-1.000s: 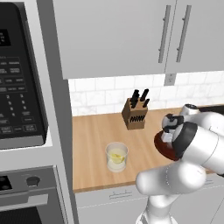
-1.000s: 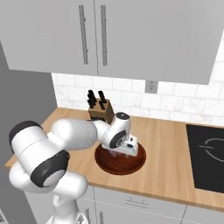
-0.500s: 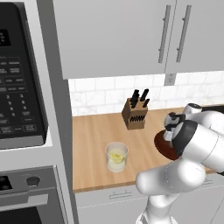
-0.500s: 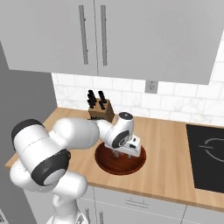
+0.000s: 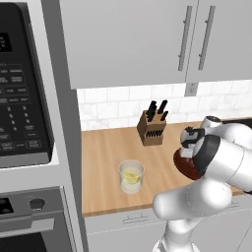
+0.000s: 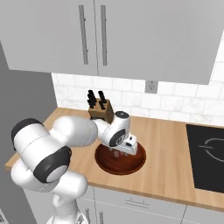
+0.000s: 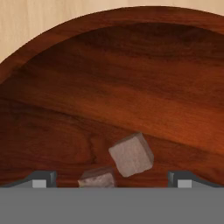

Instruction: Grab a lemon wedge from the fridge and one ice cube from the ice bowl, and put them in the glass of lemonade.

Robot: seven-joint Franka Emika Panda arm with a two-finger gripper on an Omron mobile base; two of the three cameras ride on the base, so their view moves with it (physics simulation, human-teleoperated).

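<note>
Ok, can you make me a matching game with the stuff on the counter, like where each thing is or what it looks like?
Things:
1. glass
2. bowl
3. knife block
4. tool

Clues:
A. open, down low in the bowl
B. by the tiled wall, dark handles sticking up
C. holds pale yellow drink, near the counter's front edge
D. dark reddish-brown, with greyish cubes inside

Pairs: 1-C, 2-D, 3-B, 4-A

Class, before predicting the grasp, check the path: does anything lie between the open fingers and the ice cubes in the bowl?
Nothing visible does. The gripper hangs open down inside the ice bowl, with two ice cubes lying between its fingers.
</note>
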